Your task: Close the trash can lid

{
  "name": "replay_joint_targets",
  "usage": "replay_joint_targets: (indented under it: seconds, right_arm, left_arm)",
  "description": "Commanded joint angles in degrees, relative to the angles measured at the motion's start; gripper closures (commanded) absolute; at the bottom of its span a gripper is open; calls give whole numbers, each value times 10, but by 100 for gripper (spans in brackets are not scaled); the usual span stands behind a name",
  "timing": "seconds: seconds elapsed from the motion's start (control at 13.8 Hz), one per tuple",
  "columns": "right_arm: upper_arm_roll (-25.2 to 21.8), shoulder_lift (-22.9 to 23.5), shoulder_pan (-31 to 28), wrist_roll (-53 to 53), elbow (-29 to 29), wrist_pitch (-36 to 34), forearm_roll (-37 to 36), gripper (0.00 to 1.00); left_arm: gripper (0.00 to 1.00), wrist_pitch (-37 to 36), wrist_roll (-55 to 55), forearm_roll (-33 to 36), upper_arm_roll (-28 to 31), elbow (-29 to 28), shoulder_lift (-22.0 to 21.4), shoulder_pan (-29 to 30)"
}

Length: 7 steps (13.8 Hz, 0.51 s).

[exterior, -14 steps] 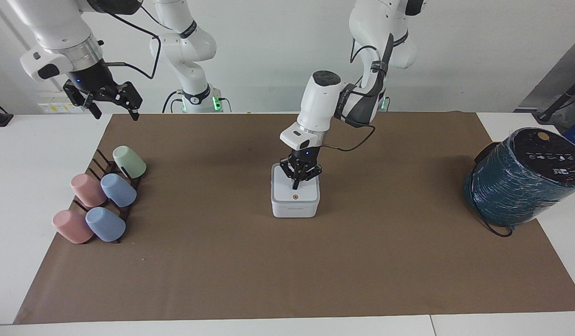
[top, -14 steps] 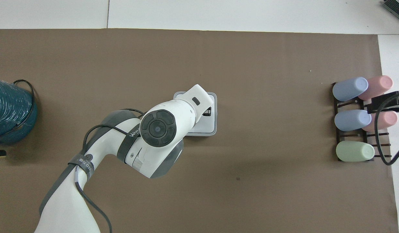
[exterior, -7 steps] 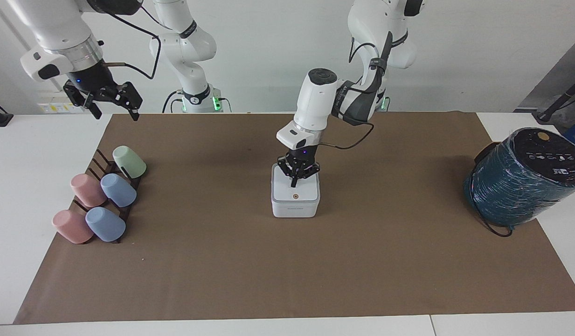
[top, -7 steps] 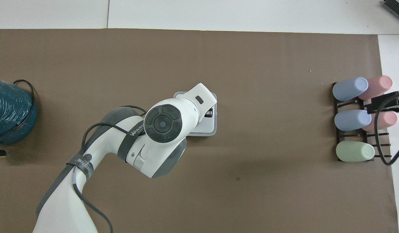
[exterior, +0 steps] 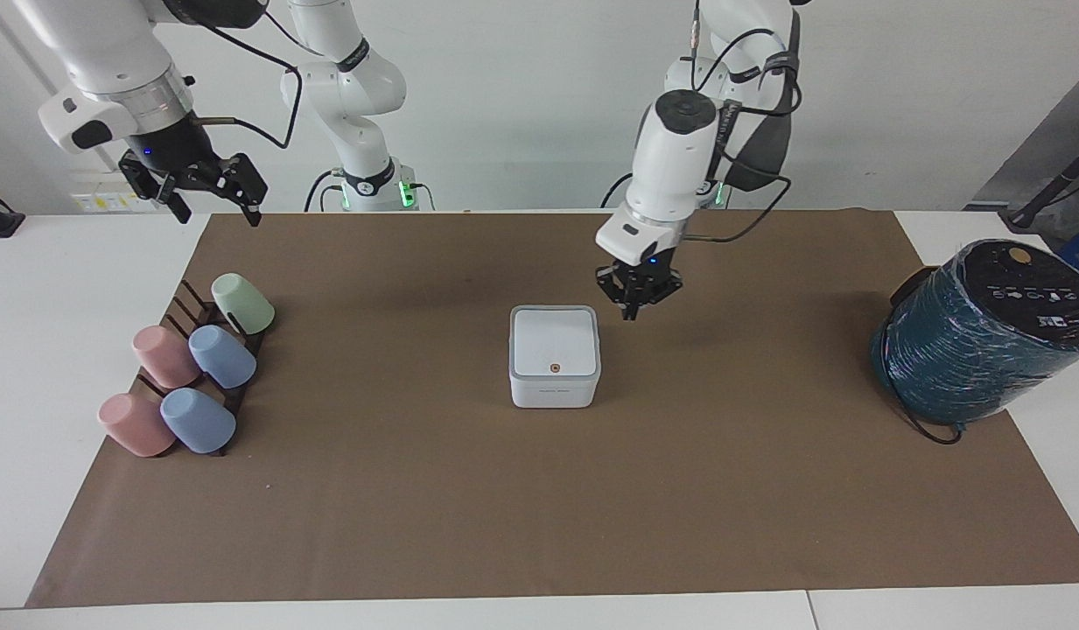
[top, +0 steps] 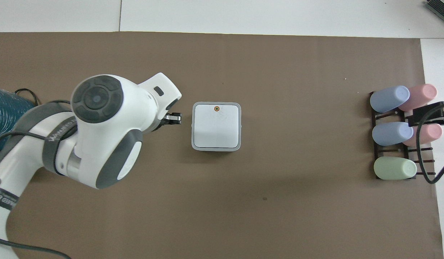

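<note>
The trash can (exterior: 554, 391) is a small white cube standing at the middle of the brown mat. Its lid (exterior: 555, 339) lies flat and closed on the grey rim, with the orange dot facing up; it also shows in the overhead view (top: 216, 126). My left gripper (exterior: 629, 311) is shut and empty. It hangs in the air over the mat just beside the can, toward the left arm's end, and touches nothing; it also shows in the overhead view (top: 174, 118). My right gripper (exterior: 217, 208) is open and waits high over the cup rack.
A dark rack (exterior: 208, 350) with several pastel cups lying on it sits at the right arm's end of the mat. A large dark teal wrapped cylinder (exterior: 977, 337) with a black cable stands at the left arm's end.
My left gripper has lifted off the lid and swung away toward the left arm's end. The lid stays closed. The right arm has not moved.
</note>
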Motion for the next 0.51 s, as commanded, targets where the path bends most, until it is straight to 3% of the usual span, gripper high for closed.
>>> replay_joint_targets:
  seconds: [0.0,0.43]
  right_arm:
    - [-1,-18,1,3,-19,0,9,0]
    - [-1,-20,3,4,-26,7,9,0]
  left_arm:
    - [0,-24,60,6,-5,-19,-26,52]
    - [0,-50,89,10,-5,14,-40,145]
